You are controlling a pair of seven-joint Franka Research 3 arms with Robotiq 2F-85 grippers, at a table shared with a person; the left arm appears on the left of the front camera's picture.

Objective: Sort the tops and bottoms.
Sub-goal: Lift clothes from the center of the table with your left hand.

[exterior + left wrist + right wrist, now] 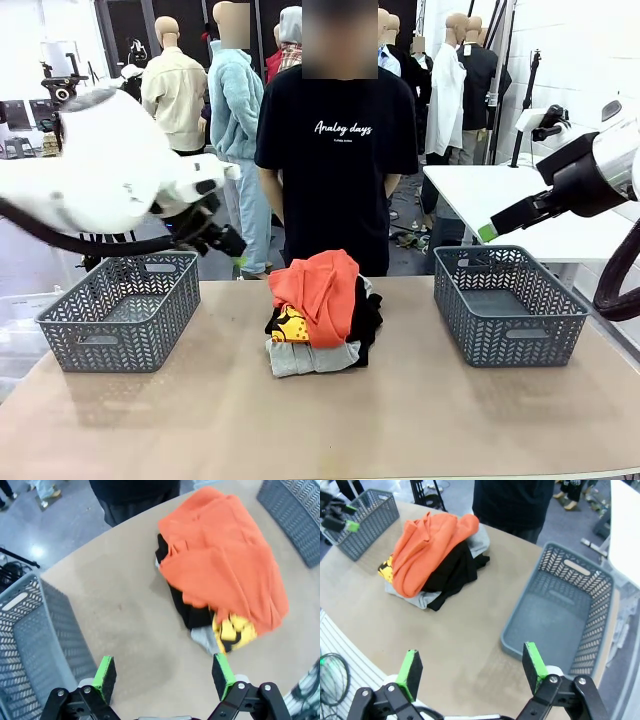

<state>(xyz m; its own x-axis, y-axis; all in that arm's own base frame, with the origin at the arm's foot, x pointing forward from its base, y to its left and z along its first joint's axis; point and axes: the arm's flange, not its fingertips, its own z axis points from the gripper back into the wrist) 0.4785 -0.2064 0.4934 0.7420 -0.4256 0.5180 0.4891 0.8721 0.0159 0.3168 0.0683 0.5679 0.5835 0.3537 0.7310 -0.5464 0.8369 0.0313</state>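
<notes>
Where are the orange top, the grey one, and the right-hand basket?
orange hoodie [318, 285]: front view, on its uppermost fold.
grey sweatshirt [300, 358]: front view, on its exposed lower edge.
right basket [515, 340]: front view, on its near wall.

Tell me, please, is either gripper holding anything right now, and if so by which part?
Nothing is held. The left gripper and the right gripper are both open and empty; the pile of clothes lies apart from both.
</notes>
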